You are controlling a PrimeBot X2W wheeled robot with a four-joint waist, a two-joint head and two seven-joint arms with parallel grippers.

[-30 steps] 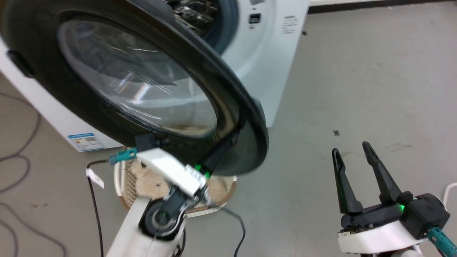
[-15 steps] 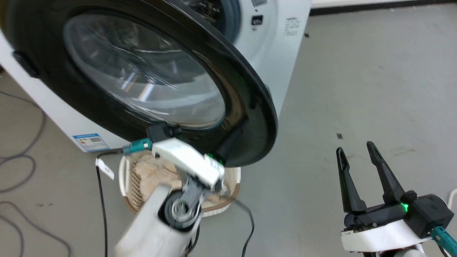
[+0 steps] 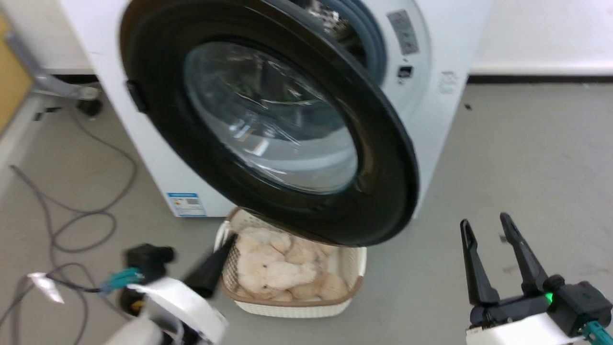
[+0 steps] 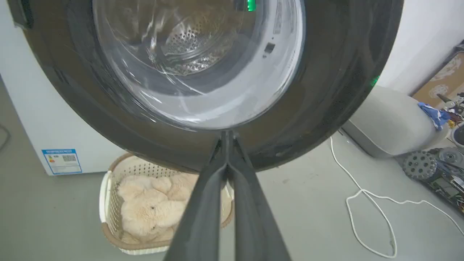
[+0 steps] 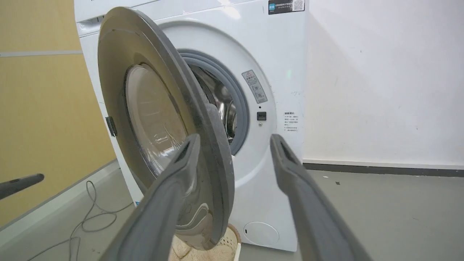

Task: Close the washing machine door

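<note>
Head view: large round black washing machine door [image 3: 268, 124] with bulging clear glass window, standing part-open, hinged at left of white front-loading washing machine [image 3: 443, 134]; top edge cut off. Hides far rim of white-and-brown perforated basket [image 3: 347, 268] holding cream plush toy [image 3: 280, 273]. Left gripper [image 3: 229, 242] blurred, low left, beside basket. Right gripper [image 3: 484, 220] low right, dark fingers spread, holding nothing.

Left wrist view: fingers pressed together, tips overlapping door's lower rim; contact impossible to tell.

Right wrist view: grey-blue rubber gasket [image 5: 242, 105] and shiny steel drum [image 5: 225, 108] half hidden behind door.
</note>
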